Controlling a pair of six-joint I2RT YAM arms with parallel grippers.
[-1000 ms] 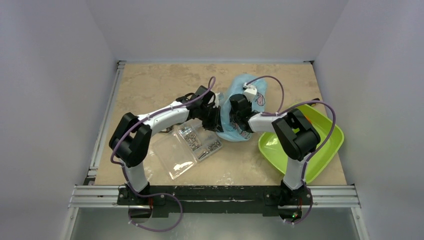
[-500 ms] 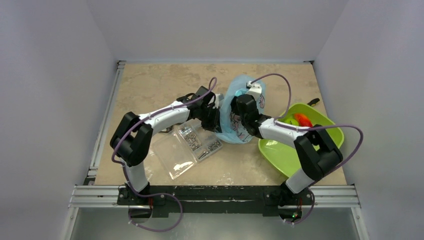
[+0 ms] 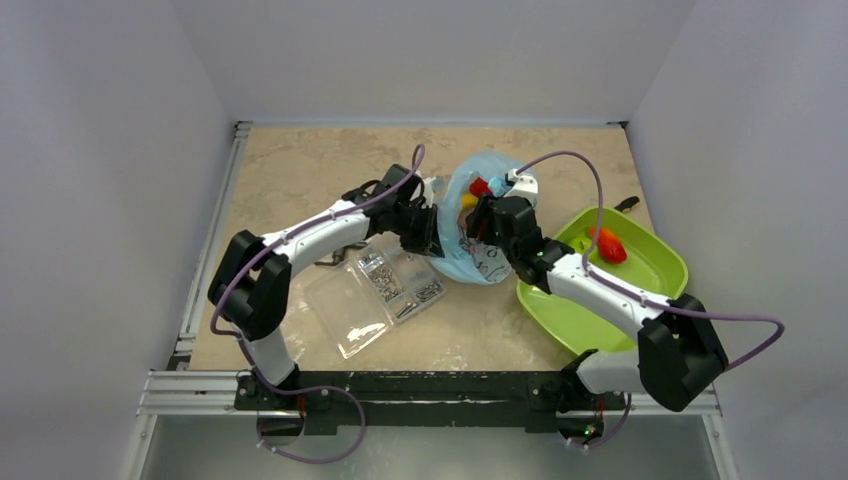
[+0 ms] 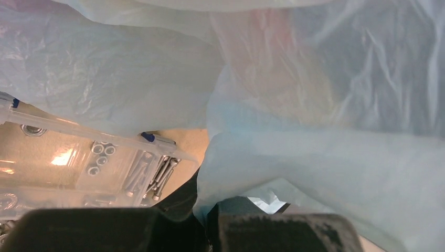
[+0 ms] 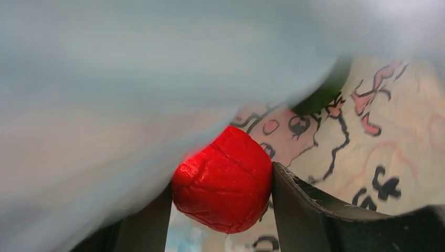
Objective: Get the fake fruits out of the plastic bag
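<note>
The beige surface (image 3: 300,175) is seen from above. At 4 o'clock from its middle, against the right edge, the lime-green tray (image 3: 655,290) is set. Just off the middle, toward 2 o'clock, the plastic bag (image 3: 470,265) is lying crumpled, its mouth turned up and toward the right arm. At 8 o'clock from the middle the clear compartment box (image 3: 350,315) is laid flat, with screws (image 3: 400,285) gathered in the compartments nearest the bag.

The bag's 9 o'clock edge is gripped by the left pincer (image 3: 428,235). In the left wrist view its fingers are pressed fully together at the bottom of the frame, with a fold of the light-blue film (image 4: 315,157) pinched between them and the box just behind.

The bag's mouth is entered from 3 o'clock by the right pincer (image 3: 483,200). In the right wrist view the pincer (image 5: 220,210) is held about half open, and the red fake fruit (image 5: 223,181) is clamped between its two fingers, touched on both sides, with the printed inner wall of the bag (image 5: 367,131) behind it.

From above, a yellow fake fruit (image 3: 467,201) is seen inside the bag at 8 o'clock of the red one. An orange-red fake fruit (image 3: 607,243) is lying in the tray near its 11 o'clock rim.
</note>
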